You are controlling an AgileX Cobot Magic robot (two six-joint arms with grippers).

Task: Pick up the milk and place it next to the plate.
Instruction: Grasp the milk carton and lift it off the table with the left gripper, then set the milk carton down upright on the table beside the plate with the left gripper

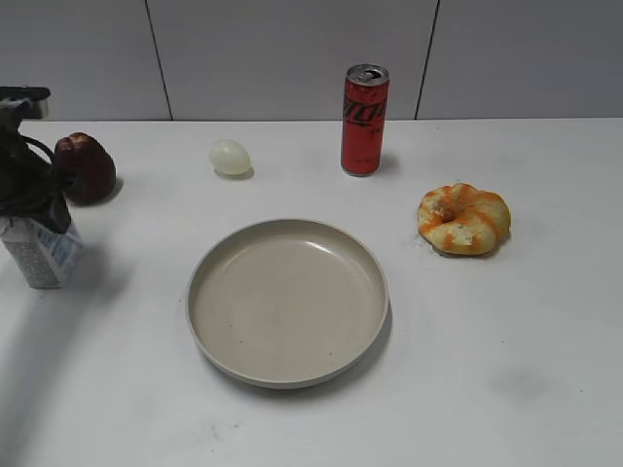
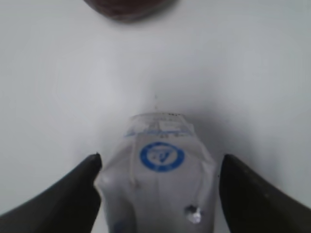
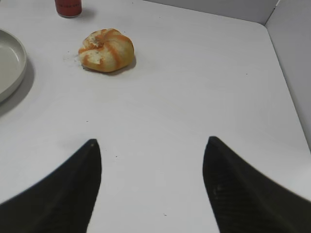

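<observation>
The milk (image 1: 44, 255), a small white carton with blue printing, stands slightly tilted at the table's left edge, left of the plate (image 1: 288, 381). My left gripper (image 1: 37, 212) is down over its top. In the left wrist view the carton (image 2: 160, 184) sits between the two fingers of the left gripper (image 2: 161, 162), which are about half open; the left finger is at its side and a thin gap shows on the right. My right gripper (image 3: 150, 145) is open and empty over bare table, right of the plate (image 3: 9, 63).
A dark red fruit (image 1: 85, 167) lies just behind the milk and also shows in the left wrist view (image 2: 129, 7). A pale egg (image 1: 231, 157) and a tall red can (image 1: 364, 120) stand at the back. An orange-striped bun (image 1: 464, 219) lies right of the plate.
</observation>
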